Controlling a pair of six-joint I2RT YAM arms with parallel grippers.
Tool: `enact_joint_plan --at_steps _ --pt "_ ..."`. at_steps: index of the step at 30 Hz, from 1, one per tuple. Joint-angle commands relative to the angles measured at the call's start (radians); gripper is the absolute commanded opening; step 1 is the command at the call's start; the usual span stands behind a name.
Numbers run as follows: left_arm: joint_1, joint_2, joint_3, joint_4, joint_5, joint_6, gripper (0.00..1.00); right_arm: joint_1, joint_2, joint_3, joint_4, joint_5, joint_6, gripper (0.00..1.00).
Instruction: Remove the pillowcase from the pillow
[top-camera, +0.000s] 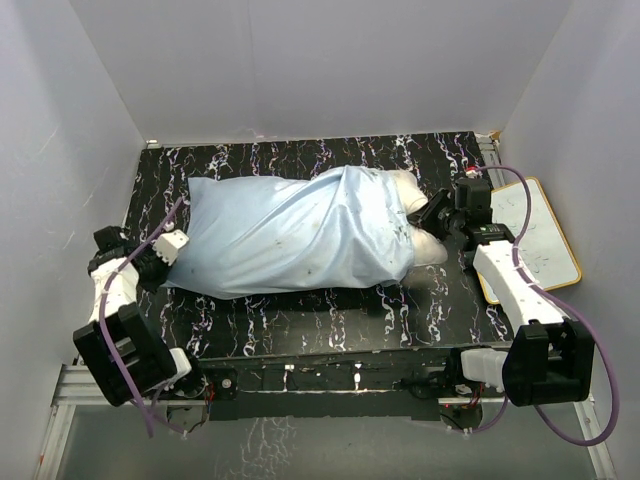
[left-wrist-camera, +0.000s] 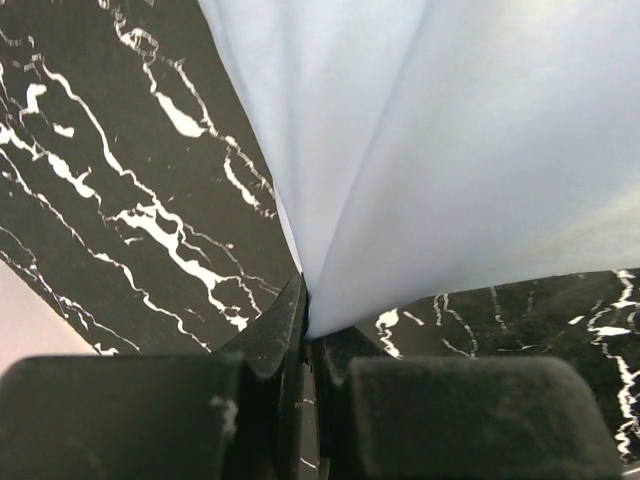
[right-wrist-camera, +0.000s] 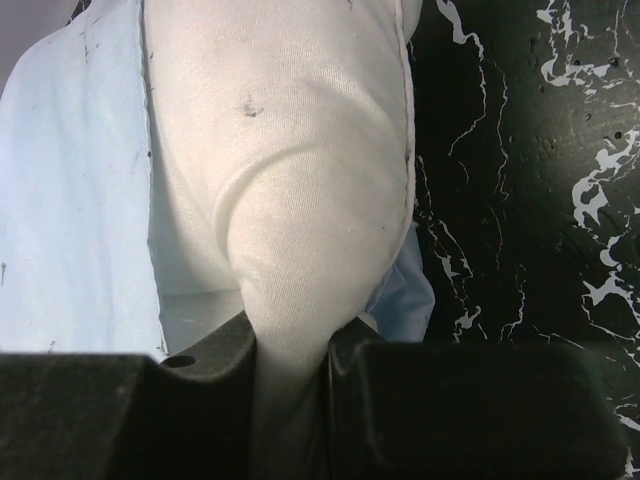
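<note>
Pillowcase (top-camera: 290, 235) lies across the centre of the black marbled table (top-camera: 300, 325) and covers most of the pillow (top-camera: 428, 250), whose off-white end protrudes at centre right. Left gripper (left-wrist-camera: 303, 303), at the left of the overhead frame, is pinched tight on a gathered corner of the blue fabric. Right gripper (right-wrist-camera: 290, 345) is clamped on a bunched fold of the exposed pillow end. Whiteboard (top-camera: 540, 235) lies at the right edge, apart from both.
</note>
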Motion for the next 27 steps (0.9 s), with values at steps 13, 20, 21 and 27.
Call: enact_joint_plan --at_steps 13,20,21,27 --pt "0.460 0.227 0.218 0.142 0.020 0.257 0.00 -0.164 -0.042 0.041 0.026 0.071 -0.072 0.08" --pt "0.502 0.244 0.287 -0.241 0.104 0.420 0.02 -0.155 -0.042 -0.061 0.076 0.015 -0.102 0.08" --pt "0.496 0.232 0.295 -0.329 0.131 0.459 0.14 -0.152 -0.040 -0.086 0.089 0.000 -0.111 0.08" --pt "0.332 0.193 0.429 -0.589 0.274 0.451 0.75 -0.092 -0.030 -0.134 0.199 -0.104 -0.228 0.08"
